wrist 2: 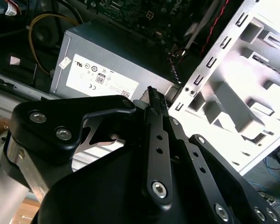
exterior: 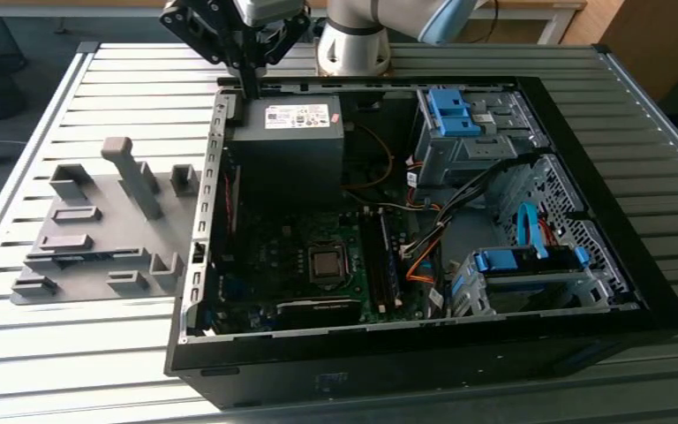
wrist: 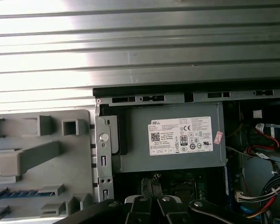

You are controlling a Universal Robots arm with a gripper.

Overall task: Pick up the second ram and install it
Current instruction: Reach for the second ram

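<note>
Exterior view: your gripper [exterior: 250, 91] hovers over the computer case's [exterior: 433, 371] rear edge, jaws clenched and empty. The second ram [exterior: 86, 256] lies in the grey fixture [exterior: 103, 225] alongside, unpicked; grasping it calls for opened jaws.

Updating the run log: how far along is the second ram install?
Done: nothing visible yet. In hand: the tool hovers near the power supply, nothing visibly in it. Left: the second ram lies in the grey fixture, not picked up, not installed.
</note>
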